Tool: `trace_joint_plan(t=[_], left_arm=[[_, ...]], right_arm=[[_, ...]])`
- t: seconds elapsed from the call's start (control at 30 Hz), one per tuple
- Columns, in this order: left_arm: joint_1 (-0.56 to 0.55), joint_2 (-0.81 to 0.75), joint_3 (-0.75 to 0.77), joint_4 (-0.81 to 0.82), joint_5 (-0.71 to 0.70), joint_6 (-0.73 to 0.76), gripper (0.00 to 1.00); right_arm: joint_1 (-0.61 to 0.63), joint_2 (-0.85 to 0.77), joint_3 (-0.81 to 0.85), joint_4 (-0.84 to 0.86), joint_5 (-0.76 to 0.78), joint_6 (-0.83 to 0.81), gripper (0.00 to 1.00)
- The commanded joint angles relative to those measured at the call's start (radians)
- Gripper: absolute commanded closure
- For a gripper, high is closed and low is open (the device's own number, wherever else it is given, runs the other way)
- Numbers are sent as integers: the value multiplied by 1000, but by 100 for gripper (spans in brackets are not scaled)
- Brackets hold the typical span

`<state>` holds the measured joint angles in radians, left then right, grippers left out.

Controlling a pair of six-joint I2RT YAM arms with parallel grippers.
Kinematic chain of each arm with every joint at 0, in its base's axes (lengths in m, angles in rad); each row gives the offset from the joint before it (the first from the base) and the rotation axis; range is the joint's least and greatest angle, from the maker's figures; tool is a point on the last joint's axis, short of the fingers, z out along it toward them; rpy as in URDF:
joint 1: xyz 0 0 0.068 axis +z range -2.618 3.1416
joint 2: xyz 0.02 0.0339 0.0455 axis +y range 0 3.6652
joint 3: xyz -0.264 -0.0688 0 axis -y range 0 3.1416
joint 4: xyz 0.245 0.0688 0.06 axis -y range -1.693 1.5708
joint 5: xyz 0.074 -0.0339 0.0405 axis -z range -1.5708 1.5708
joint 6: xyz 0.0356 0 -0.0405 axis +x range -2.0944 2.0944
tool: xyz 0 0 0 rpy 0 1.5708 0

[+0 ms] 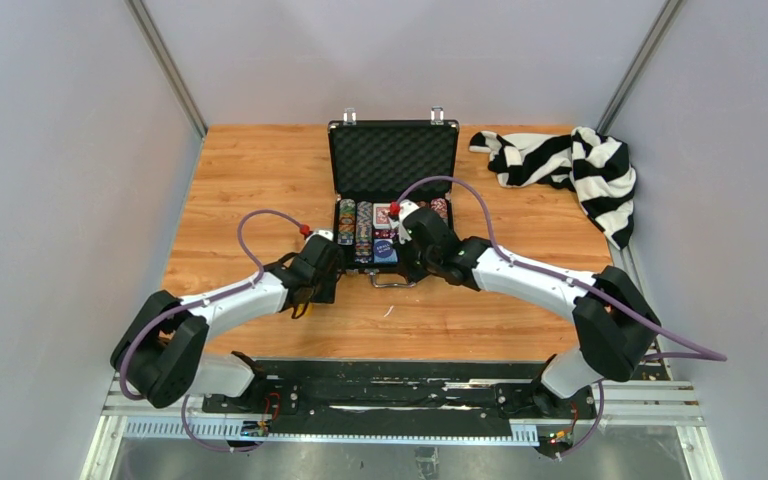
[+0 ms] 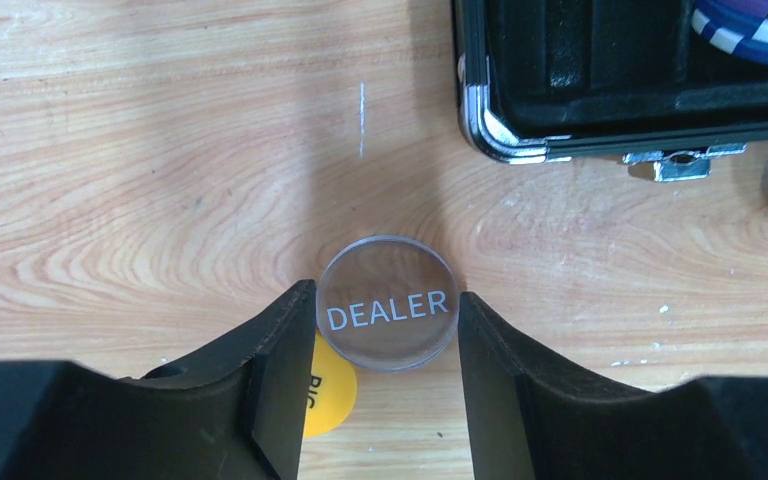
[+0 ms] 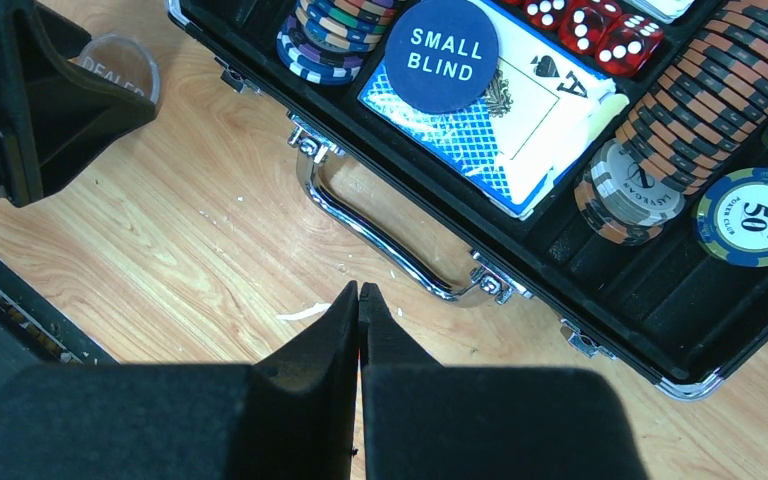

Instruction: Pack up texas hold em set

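Grasping of the clear DEALER button [image 2: 387, 303] is judged to be the step in hand: the button lies flat on the wooden table [image 1: 260, 170], and the left gripper [image 2: 386, 296] is set astride it, one pad pressed to its rim at 9 o'clock and the other at 3 o'clock, so the jaws are taken as clenched on the disc, though no lift off the wood is shown. An edge-on pinch of this kind is probably chosen because a thin, smooth puck offers no other purchase. A yellow disc [image 2: 332, 400], its lettering mostly hidden, is tucked under the left-hand finger at 7 o'clock of the button and could be dragged along. The open briefcase [image 1: 392, 158] is seen at 1 o'clock of the button, near but apart from it, with its lid propped upright toward 12 o'clock so the tray can be loaded from above. Within the tray a SMALL BLIND button [image 3: 441, 54] rests on a blue card deck [image 3: 500, 130], with red dice [image 3: 585, 25] and rows of chips [image 3: 710, 90] alongside. The right gripper [image 3: 359, 300] is held clamped tight on nothing, above bare wood at 6 o'clock of the chrome handle [image 3: 375, 245], seemingly parked clear of the left arm's path. A striped cloth [image 1: 570, 165] lies at 2 o'clock of the case, well apart.
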<state>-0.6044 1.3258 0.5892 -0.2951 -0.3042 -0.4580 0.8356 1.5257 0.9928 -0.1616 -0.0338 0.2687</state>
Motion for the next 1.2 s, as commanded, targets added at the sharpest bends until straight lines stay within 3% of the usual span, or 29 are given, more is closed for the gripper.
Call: trace_joint_plan(t=[0.0, 0.5, 0.73, 1.17], left_arm=[[-3, -34, 44, -70, -28, 14, 55], [-3, -6, 259, -149, -2, 46, 53], [-6, 148, 431, -143, 50, 68, 53], [-49, 569, 893, -179, 109, 113, 52]], right_arm=[[-15, -25, -15, -1, 24, 0, 99], [-41, -85, -40, -9, 37, -6, 99], [-82, -150, -54, -35, 25, -17, 97], [-122, -208, -106, -58, 42, -23, 97]])
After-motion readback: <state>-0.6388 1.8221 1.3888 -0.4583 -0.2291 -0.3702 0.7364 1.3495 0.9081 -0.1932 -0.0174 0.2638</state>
